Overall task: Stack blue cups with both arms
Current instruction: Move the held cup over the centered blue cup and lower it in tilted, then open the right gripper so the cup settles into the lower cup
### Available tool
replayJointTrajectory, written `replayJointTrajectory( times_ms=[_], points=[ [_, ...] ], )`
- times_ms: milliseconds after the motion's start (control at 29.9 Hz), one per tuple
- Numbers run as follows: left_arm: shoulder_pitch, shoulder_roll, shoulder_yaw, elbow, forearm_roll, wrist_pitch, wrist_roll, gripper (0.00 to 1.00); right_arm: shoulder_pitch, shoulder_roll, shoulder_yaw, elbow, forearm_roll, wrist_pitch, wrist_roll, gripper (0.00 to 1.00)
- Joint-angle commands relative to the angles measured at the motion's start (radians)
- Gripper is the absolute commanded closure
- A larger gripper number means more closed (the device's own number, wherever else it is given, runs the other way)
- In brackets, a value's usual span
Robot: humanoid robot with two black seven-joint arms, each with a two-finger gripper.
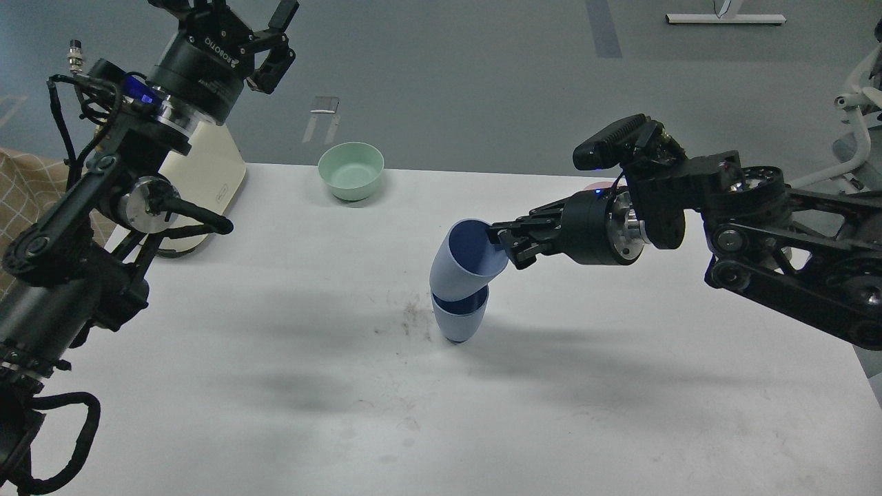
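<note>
One blue cup (459, 321) stands upright on the white table (275, 386) near the middle. My right gripper (501, 242) is shut on the rim of the second blue cup (463, 264), which tilts left, its base set into the standing cup's mouth. My left gripper (272, 34) is raised high at the upper left, far from the cups, its fingers spread open and empty.
A pale green bowl (351, 170) sits at the table's far edge. A cream-coloured box-like appliance (207, 176) stands at the back left, behind my left arm. A sliver of pale pink (594, 185) shows behind my right arm.
</note>
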Motion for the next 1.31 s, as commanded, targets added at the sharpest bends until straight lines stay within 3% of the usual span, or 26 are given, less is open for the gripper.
replayJointTrajectory(
  times_ms=[0,368,837,938,1004,1038,1105,1138,1205,1272],
  points=[
    [0.001,-0.004,-0.001,0.000,0.000,0.000,0.000,0.02,-0.005,0.003,-0.001,0.000,0.000,0.000,-0.002,0.98],
    [0.002,-0.002,0.000,0.000,0.000,0.000,0.000,0.02,-0.022,0.009,0.000,-0.003,-0.003,0.000,-0.008,0.87],
    [0.004,-0.007,0.000,0.000,0.000,0.000,0.000,0.02,-0.027,0.009,0.003,-0.008,-0.003,0.000,-0.008,0.82],
    [0.004,-0.007,0.000,0.000,0.000,-0.001,0.000,0.02,-0.027,0.009,0.017,-0.008,-0.002,0.000,-0.008,0.72],
    [0.005,-0.007,0.000,0.000,0.000,-0.001,0.000,0.02,-0.028,0.011,0.043,-0.009,0.000,0.000,-0.008,0.56],
    [0.005,-0.007,0.000,0.000,0.000,-0.001,0.000,0.02,-0.028,0.012,0.081,-0.012,0.000,0.000,-0.006,0.40],
    [0.007,-0.007,0.000,0.000,0.000,-0.001,0.000,0.02,-0.033,0.016,0.130,-0.015,0.005,0.000,-0.006,0.27],
    [0.007,-0.005,-0.001,0.000,-0.002,-0.001,0.000,0.02,-0.033,0.025,0.196,-0.028,0.012,0.000,-0.006,0.14],
    [0.007,-0.002,-0.003,0.000,-0.002,-0.003,-0.002,0.02,-0.033,0.048,0.302,-0.060,0.015,0.000,-0.006,0.06],
    [0.007,0.001,-0.005,0.000,-0.003,-0.004,-0.002,0.02,-0.033,0.074,0.422,-0.109,0.018,0.000,-0.006,0.04]
  ],
)
